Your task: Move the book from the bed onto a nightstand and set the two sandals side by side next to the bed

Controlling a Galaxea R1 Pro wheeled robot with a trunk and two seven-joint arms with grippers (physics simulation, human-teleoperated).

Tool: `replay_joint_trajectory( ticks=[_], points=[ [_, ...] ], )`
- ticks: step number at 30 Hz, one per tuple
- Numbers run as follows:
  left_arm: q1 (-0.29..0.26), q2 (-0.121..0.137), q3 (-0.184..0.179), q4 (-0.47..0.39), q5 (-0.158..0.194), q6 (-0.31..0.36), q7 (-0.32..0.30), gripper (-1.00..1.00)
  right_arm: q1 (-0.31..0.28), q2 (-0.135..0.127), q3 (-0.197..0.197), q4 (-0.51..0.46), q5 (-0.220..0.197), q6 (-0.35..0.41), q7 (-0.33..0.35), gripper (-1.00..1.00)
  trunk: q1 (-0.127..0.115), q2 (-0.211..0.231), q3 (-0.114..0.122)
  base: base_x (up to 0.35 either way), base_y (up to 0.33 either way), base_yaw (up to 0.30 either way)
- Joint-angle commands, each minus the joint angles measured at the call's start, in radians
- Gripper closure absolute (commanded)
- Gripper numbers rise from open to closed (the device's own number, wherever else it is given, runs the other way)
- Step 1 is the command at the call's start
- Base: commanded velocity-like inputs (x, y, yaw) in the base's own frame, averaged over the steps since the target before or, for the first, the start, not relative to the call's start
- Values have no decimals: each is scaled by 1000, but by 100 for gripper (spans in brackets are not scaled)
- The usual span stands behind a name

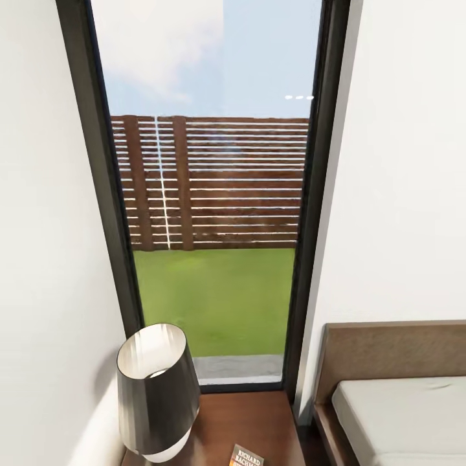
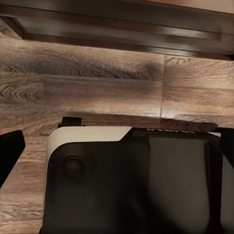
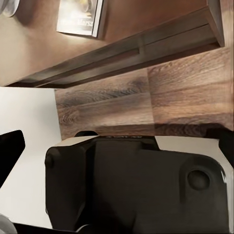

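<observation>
right end effector (image 3: 117,141), fingers spread and empty, hangs well apart from the book (image 3: 80,18) on the nightstand (image 3: 141,17).

the nightstand (image 1: 259,421) stands in the corner under the window, just beside the bed (image 1: 401,414). on its dark wood top sit a lamp (image 1: 158,395), near the wall, and the book (image 1: 246,457), lying flat beside the lamp's base. in the right wrist view the book (image 3: 80,17) lies on the nightstand (image 3: 146,29) above the plank floor (image 3: 146,97). the bed's pale mattress (image 1: 414,421) is bare where visible.
</observation>
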Motion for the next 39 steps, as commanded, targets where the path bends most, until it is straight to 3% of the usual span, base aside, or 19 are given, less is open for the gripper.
replay_joint_trajectory(
  ticks=[1, 21, 23, 24, 28, 39],
  points=[
    [-1, 0, -2, 1, 9, -2, -5, -100, -2, 0, 6, 3, -9, 0, 2, -100, 0, -1, -2, 0, 0, 0],
    [0, -1, 2, -3, 8, -4, -1, -100, -1, 3, 9, 2, -9, -3, -7, -100, 0, -1, -2, 0, 0, 0],
    [0, -1, 0, -2, 8, -4, -1, -100, -1, 31, 9, 2, -11, -4, -7, -100, 0, -1, -2, 0, 0, 0],
    [0, -2, 0, -2, 8, -4, -1, -100, -1, 67, 9, 2, -10, -4, -7, -100, 0, -1, -2, 0, 0, 0],
    [0, -3, -1, -2, 8, -4, -1, -100, -1, 132, 7, 2, -8, -4, -7, -100, 0, -1, -2, 0, 0, 0],
    [0, -4, -1, -2, 8, -4, -1, -100, -1, 144, 8, 2, -8, -4, -7, -100, 0, -1, -2, 0, 0, 0]
  ],
)
